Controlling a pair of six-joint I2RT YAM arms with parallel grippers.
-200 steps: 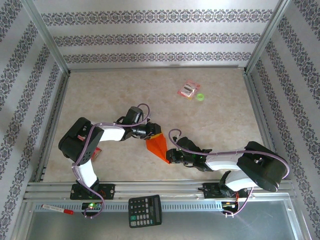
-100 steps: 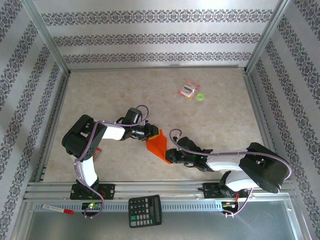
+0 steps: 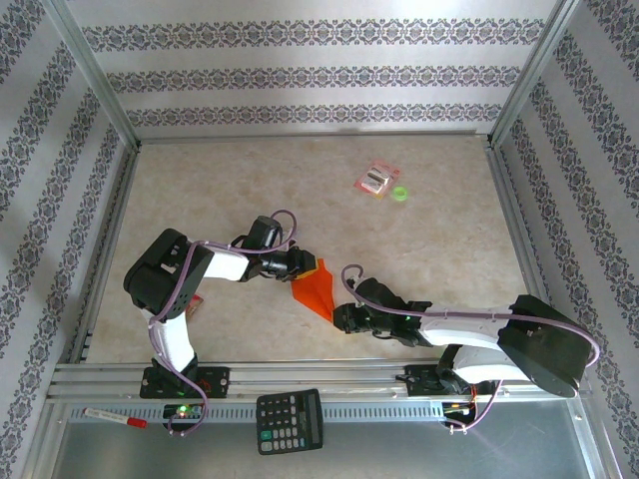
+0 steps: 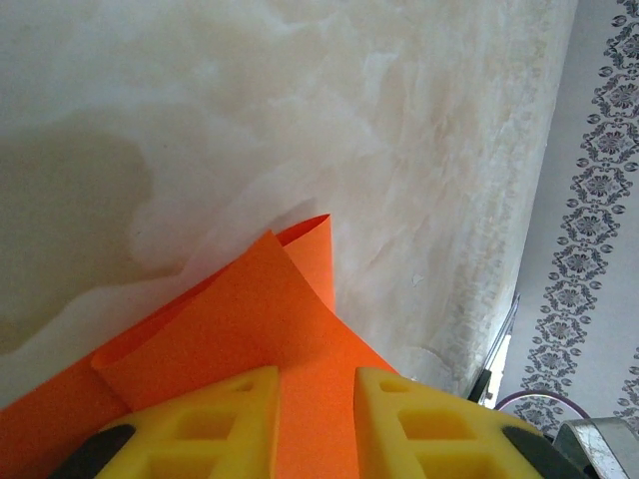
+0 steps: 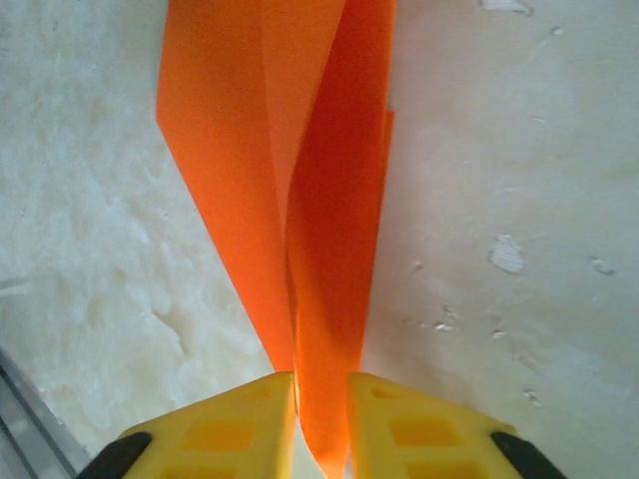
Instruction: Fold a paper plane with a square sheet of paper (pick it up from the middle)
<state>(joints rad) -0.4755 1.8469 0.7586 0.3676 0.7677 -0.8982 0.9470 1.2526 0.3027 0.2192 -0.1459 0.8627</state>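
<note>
Top external view: the paper plane [image 3: 313, 289], a narrow pointed shape of bright orange paper, sits between the two hands near the middle of the worktop [image 3: 449, 249]. Its wider end is at the left hand [image 3: 300, 265] and its pointed end is at the right hand [image 3: 337, 316], so the two hands face each other along its length.

Left wrist view: the two yellow fingers [image 4: 220, 419] of the left hand stand a little apart with the orange paper running through the gap between them. Just ahead of the fingertips the paper shows overlapping layers and a folded corner. I cannot tell whether the fingers are pinching the paper or only straddling it.

Right wrist view: the right hand's fingers [image 5: 399, 419] stand close together, and a raised fold of the paper fills the narrow gap between them. Ahead of them the paper widens into two long panels on either side of a centre ridge. Here too I cannot tell whether the paper is really clamped.

Well beyond the right hand, toward the far side of the worktop, lie a small pink-red packet [image 3: 377, 179] and a green disc [image 3: 400, 194] just beside it. Behind both hands, on the near metal rail, rests a black calculator [image 3: 290, 420].
</note>
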